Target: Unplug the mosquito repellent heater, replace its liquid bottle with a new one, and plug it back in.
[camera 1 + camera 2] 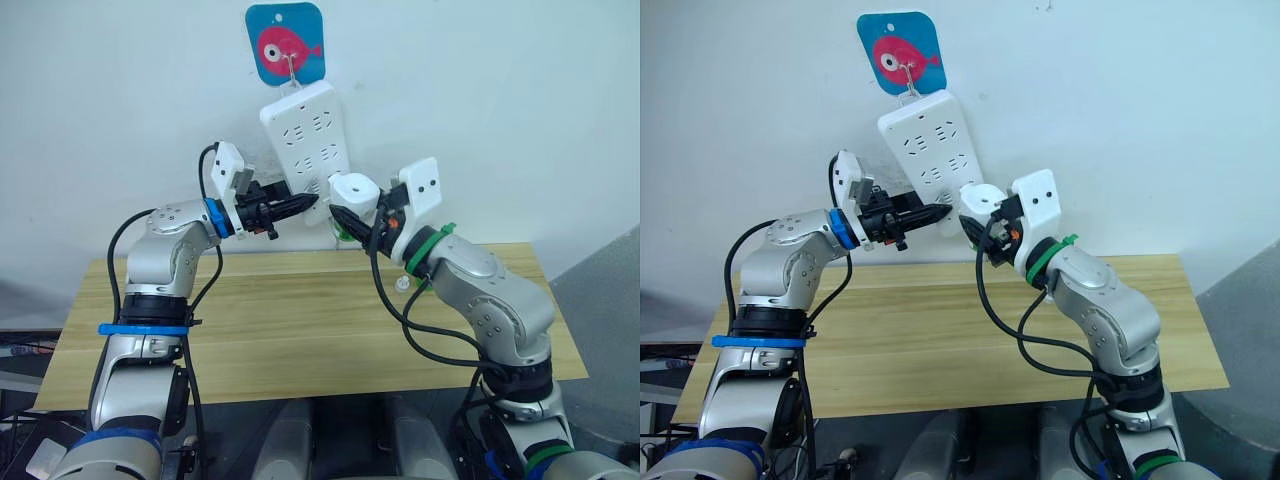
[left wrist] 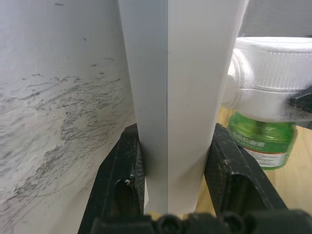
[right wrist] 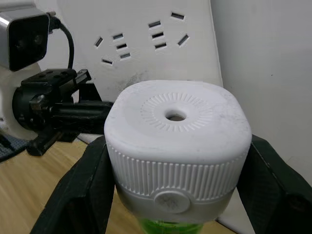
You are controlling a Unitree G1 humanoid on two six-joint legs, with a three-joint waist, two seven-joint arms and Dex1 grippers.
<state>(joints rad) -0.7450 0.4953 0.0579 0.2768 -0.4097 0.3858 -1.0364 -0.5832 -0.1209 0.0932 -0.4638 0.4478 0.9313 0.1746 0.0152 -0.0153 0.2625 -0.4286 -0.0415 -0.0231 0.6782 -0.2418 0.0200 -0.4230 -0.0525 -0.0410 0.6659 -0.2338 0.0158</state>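
Bracing the power strip at upper centre, our left gripper clamped its edge so our right gripper, clenched around the mosquito repellent heater, could work against it.

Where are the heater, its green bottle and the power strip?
heater [image 3: 175,141]: right wrist view, domed top face.
bottle [image 2: 263,141]: left wrist view, green body under the heater.
power strip [image 1: 308,135]: left eye view, socket face.
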